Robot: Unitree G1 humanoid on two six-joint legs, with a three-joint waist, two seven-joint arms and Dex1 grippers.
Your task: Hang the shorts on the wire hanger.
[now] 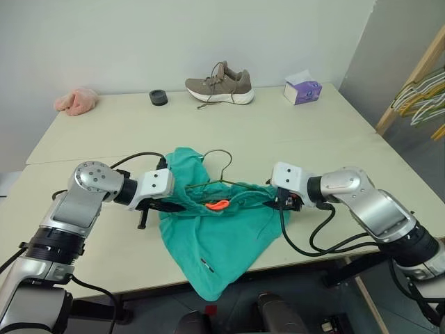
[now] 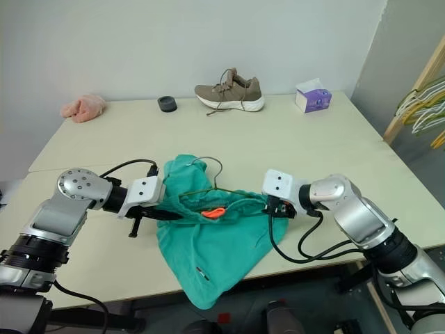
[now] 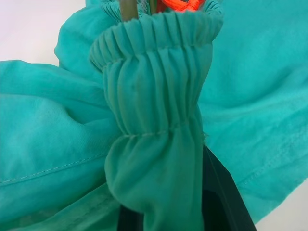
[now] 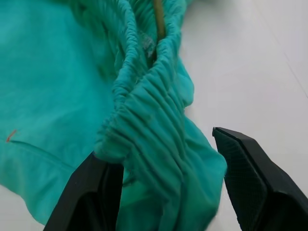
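The teal-green shorts (image 1: 215, 236) lie bunched on the table between my two grippers, one leg drooping over the front edge. The olive wire hanger (image 1: 224, 161) is threaded inside the waistband, with its hook sticking out behind the fabric, near the orange tag (image 1: 217, 204). My left gripper (image 3: 168, 202) is shut on the gathered waistband at the shorts' left end. At the right end my right gripper (image 4: 159, 149) is open around the waistband: the fabric rests against one finger (image 4: 91, 187), and a gap is left to the other. The wire (image 4: 159, 19) runs into the waistband ahead.
Along the back of the table (image 1: 327, 139) lie a tan sneaker (image 1: 221, 85), a black round object (image 1: 158, 97), a pink cloth (image 1: 76, 101) and a tissue box (image 1: 302, 91). A wooden rack with several hangers (image 1: 421, 94) stands off the table's right side.
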